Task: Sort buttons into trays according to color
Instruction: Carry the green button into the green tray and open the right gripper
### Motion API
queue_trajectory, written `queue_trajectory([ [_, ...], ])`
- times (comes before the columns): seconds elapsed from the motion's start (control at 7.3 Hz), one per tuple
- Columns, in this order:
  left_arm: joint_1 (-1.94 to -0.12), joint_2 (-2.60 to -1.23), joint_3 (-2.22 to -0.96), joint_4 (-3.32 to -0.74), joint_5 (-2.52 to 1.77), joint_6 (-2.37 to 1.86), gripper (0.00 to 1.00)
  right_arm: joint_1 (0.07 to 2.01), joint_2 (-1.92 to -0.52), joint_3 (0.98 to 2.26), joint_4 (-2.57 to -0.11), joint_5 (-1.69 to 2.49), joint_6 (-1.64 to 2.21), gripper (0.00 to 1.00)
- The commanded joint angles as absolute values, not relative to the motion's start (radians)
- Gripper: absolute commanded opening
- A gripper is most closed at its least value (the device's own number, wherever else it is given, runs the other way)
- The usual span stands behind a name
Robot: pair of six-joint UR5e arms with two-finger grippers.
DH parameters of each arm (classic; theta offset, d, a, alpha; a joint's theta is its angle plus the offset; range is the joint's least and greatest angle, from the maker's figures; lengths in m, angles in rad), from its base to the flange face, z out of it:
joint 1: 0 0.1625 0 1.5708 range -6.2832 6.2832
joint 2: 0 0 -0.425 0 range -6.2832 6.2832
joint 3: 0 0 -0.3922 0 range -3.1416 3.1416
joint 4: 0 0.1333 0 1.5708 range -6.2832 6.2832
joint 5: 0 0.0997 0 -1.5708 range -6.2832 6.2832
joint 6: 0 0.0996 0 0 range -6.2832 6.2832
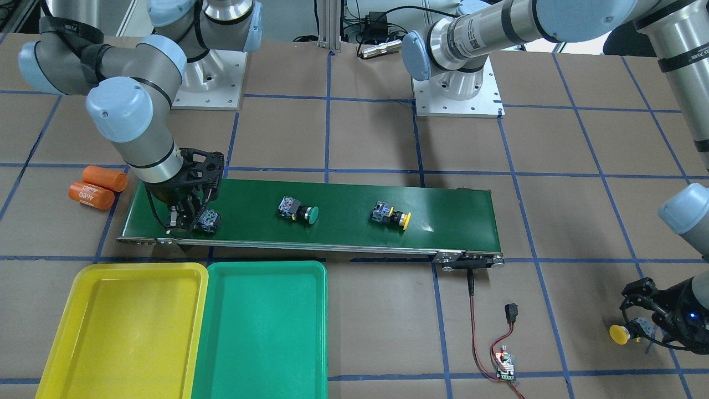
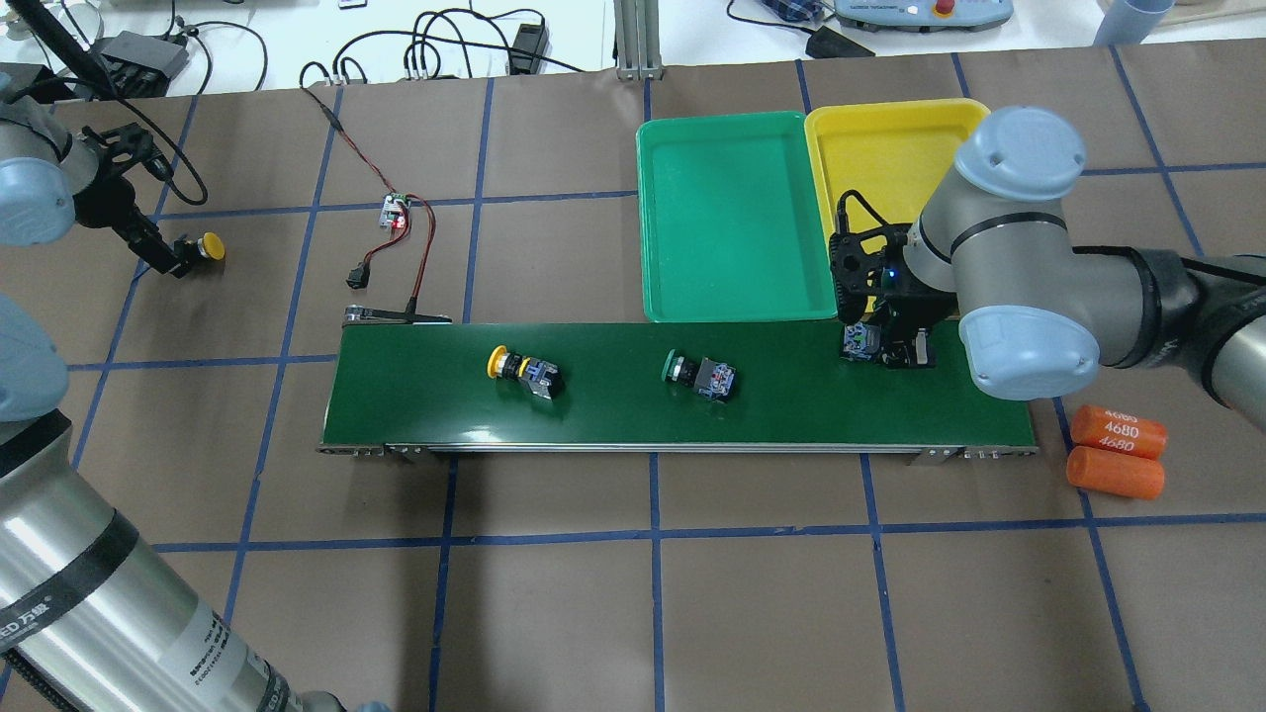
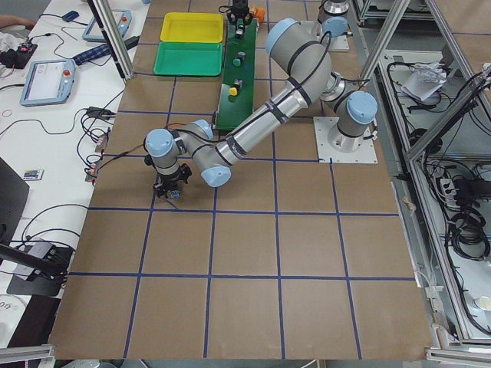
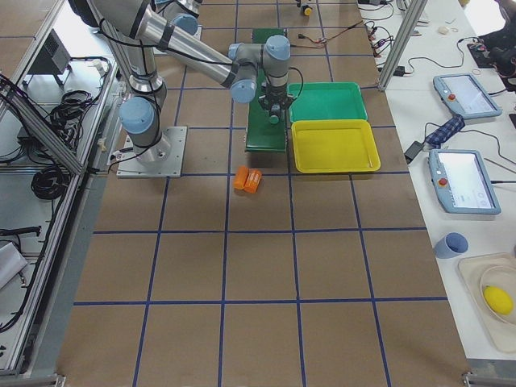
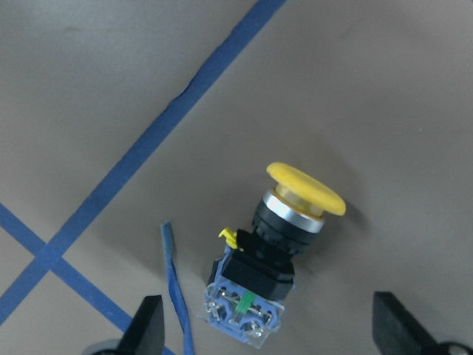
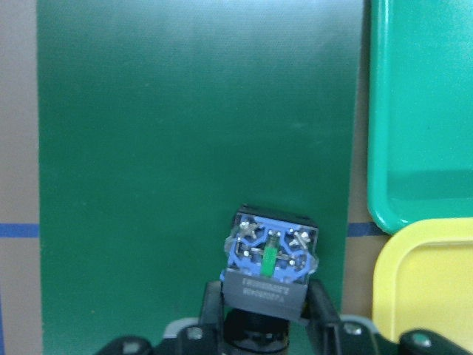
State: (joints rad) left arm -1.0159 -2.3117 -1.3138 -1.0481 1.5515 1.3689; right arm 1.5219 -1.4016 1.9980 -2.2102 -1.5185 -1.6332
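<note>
nothing's sorted yet: your yellow tray [image 1: 122, 332] and green tray [image 1: 260, 332], lower left of the front view, have no buttons in them. a green button [image 1: 299, 211] and a yellow button [image 1: 390, 216] lie mid belt [image 1: 343, 235]. your right end effector [image 6: 266, 314] is clamped on a third button [image 6: 270, 251], bottom centre of its wrist view, cap hidden. your left end effector [image 5: 270, 329] is spread wide, with a fourth button [image 5: 284, 237], yellow, lying untouched between its fingers [image 5: 148, 325] on the bench [image 5: 369, 89].

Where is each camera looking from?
Front: across the table, facing right arm and left arm.
Overhead: behind the arms, looking down; both show.
Left side: table's left end; left arm near.
Right side: right end; right arm near.
Left wrist: above yellow button; open fingertips.
Right wrist: above belt; fingers hold end button.
Front and overhead share green tray, yellow tray.
</note>
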Motion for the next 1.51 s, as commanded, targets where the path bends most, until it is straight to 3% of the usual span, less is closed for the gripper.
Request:
queue_trajectory([
  [0.0,-1.012,-2.316,-1.312,-1.046,1.529,1.350,1.00,1.589,-1.289,1.861,-2.221,-1.514,-1.603,0.30],
  [0.27,-1.012,-2.324,-1.310,-1.046,1.528,1.353,1.00,1.675,-1.168,1.717,-2.249,-1.531,-1.481,0.30],
  [0.68,-1.014,-2.327,-1.310,-1.046,1.528,1.368,1.00,1.680,-1.123,1.684,-2.327,-1.531,-1.494,0.30],
  [0.82,-1.015,-2.329,-1.309,-1.045,1.528,1.371,0.98,1.680,-1.118,1.686,-2.329,-1.529,-1.483,0.65],
  [0.96,-1.019,-2.330,-1.308,-1.043,1.520,1.374,0.98,1.678,-1.118,1.687,-2.323,-1.531,-1.483,0.75],
  [1.1,-1.012,-2.348,-1.308,-1.040,1.488,1.374,0.99,1.678,-1.117,1.687,-2.321,-1.534,-1.483,0.80],
  [1.23,-1.008,-2.362,-1.308,-1.042,1.480,1.374,0.89,1.677,-1.118,1.687,-2.319,-1.532,-1.485,0.80],
  [1.37,-1.009,-2.364,-1.307,-1.040,1.488,1.374,0.70,1.674,-1.129,1.692,-2.303,-1.532,-1.491,0.80],
])
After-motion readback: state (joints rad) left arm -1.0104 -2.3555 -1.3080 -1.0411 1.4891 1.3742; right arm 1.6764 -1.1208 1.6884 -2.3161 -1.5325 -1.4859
